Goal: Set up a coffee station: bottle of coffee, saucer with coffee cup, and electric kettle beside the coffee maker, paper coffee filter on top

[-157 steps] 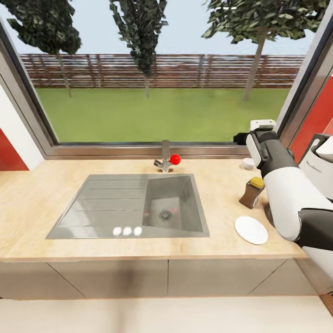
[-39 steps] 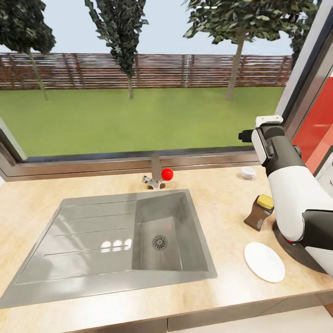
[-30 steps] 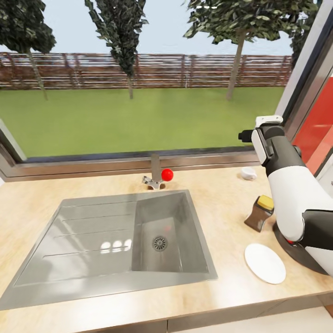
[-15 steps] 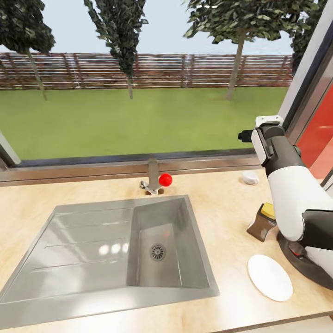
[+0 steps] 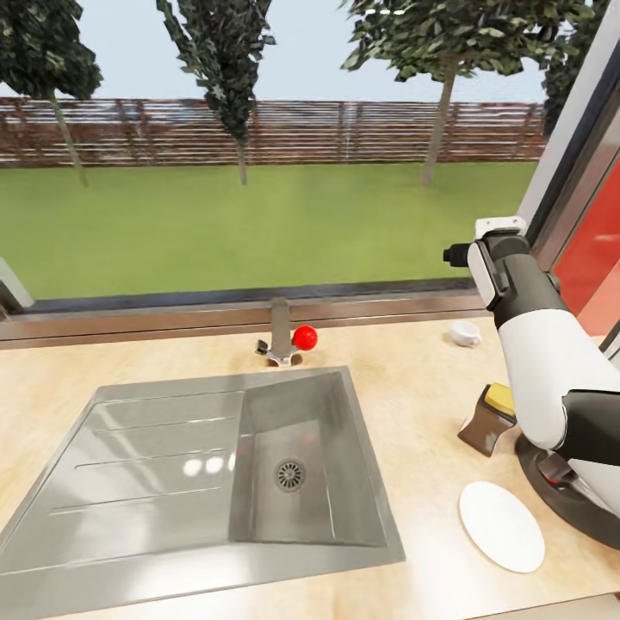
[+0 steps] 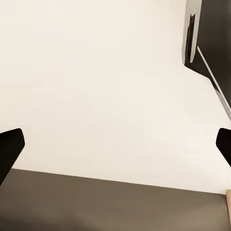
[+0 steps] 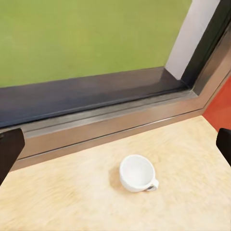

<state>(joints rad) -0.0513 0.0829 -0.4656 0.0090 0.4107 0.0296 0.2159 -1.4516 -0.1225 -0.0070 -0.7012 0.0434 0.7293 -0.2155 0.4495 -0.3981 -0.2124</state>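
A small white coffee cup [image 5: 465,332] stands on the wooden counter near the window; in the right wrist view the coffee cup [image 7: 137,173] sits just ahead of and below my open right gripper [image 7: 116,147]. The brown coffee bottle [image 5: 488,418] with a yellow lid stands nearer, partly behind my raised right arm [image 5: 542,344]. A white saucer [image 5: 501,525] lies flat toward the counter's front. Beside it a dark round base [image 5: 555,491] is mostly hidden by the arm. My left gripper [image 6: 116,147] is open over a pale floor.
A steel sink [image 5: 215,456] with a drainboard takes up the counter's middle and left. A faucet with a red knob [image 5: 303,337] stands behind it. The window sill [image 5: 258,306] runs along the back, and a red wall [image 5: 594,258] is at the right.
The head camera has moved closer and turned a little, so the sink and counter items shifted in the picture. Cup, bottle and saucer keep their places; my right arm holds its pose.
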